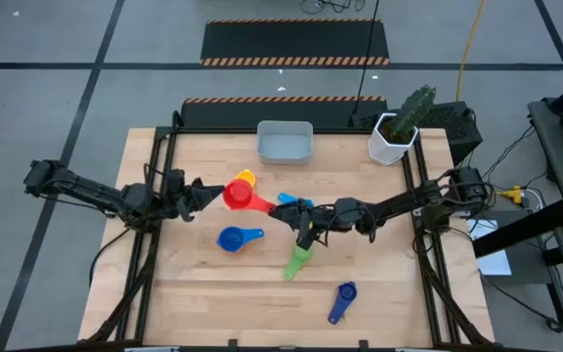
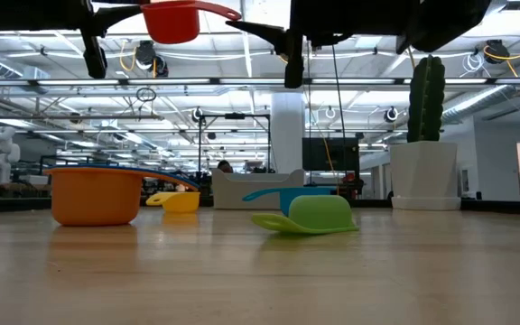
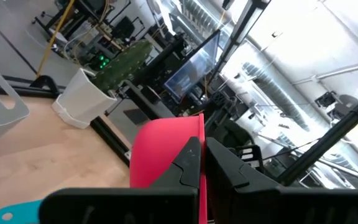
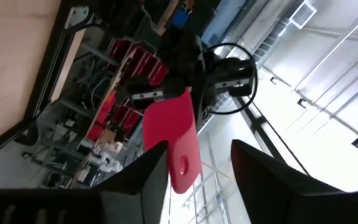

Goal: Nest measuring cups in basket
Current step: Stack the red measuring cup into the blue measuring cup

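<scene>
Nearest, the dark blue cup lies alone, then the green cup and blue cup. Mid-table, the left gripper is clamped on the rim of the red cup, held high above the wood. The right gripper has its fingers spread either side of the red handle. Beyond sit the yellow cup and the basket

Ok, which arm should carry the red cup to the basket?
Right, probably. The left claw is shut on the red cup, held off the table; the right claw is open around the handle, about to take over.
</scene>
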### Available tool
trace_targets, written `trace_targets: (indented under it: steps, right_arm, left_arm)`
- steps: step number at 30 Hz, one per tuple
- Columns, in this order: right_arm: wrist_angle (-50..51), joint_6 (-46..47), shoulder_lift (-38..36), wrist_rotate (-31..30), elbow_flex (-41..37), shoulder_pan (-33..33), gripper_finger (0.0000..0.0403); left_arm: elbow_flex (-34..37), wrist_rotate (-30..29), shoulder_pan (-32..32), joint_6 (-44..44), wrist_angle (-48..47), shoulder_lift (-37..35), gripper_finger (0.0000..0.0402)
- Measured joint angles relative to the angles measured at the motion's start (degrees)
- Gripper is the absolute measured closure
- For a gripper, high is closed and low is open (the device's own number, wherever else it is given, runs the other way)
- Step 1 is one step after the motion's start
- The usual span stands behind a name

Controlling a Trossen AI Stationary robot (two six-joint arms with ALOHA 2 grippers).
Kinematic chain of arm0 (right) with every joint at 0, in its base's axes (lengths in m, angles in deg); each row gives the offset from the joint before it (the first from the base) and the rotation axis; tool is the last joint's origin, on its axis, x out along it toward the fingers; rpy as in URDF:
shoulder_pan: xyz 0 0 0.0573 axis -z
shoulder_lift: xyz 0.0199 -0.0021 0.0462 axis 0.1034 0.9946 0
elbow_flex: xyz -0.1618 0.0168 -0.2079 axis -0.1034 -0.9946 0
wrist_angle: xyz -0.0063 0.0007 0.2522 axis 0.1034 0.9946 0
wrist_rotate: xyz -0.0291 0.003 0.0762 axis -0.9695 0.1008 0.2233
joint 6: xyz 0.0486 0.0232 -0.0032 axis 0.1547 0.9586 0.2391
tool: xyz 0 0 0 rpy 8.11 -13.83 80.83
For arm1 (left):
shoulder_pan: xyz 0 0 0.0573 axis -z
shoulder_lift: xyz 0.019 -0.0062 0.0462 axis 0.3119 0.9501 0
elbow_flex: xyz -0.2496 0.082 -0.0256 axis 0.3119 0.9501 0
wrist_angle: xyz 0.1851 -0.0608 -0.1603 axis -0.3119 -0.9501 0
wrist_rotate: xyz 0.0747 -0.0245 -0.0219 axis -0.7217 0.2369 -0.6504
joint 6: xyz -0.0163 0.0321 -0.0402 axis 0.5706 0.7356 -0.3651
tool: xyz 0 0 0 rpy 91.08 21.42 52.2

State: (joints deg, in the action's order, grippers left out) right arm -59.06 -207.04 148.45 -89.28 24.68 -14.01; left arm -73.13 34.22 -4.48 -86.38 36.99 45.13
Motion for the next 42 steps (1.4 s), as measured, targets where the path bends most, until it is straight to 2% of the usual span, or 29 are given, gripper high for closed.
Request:
trace_targets:
  steps: [12, 14, 17, 21, 25, 29, 35, 42]
  right_arm:
    - [1.10, 0.31, 0.00, 0.13, 0.00, 0.96, 0.0382]
    - [1.03, 2.09, -0.02, 0.05, 0.00, 0.94, 0.0396]
    - [0.63, 6.71, -0.04, 0.06, 0.02, 0.83, 0.0395]
    - [-0.64, 12.75, -0.04, -1.10, 0.02, 0.53, 0.0401]
    - [-0.67, 19.22, -0.04, -1.46, 0.02, 0.46, 0.0402]
    - [0.98, 26.28, 0.04, -2.01, -0.12, 0.53, 0.0403]
    - [2.96, 36.08, -0.07, -1.26, -0.04, 0.53, 0.0403]
    - [3.69, 50.94, -0.07, 6.07, -0.04, 0.57, 0.0403]
  left_arm:
    - [0.00, -0.70, -0.02, -0.89, -0.11, 0.59, 0.0392]
    - [0.00, -0.47, -0.02, -1.23, -0.38, 0.61, 0.0384]
    - [0.00, 0.29, 0.18, 2.15, -0.75, 0.63, 0.0351]
    - [0.00, 0.19, 1.04, 6.50, -0.39, 0.59, 0.0282]
    - [0.00, 0.39, 1.41, 14.93, -0.33, -0.71, 0.0211]
    - [-0.02, -0.20, 1.25, 21.69, -0.11, -3.87, 0.0162]
    - [-0.04, -0.47, 0.17, 28.41, -1.87, -9.93, 0.0141]
    - [-0.07, -0.51, -2.36, 30.03, -9.40, -14.30, 0.0167]
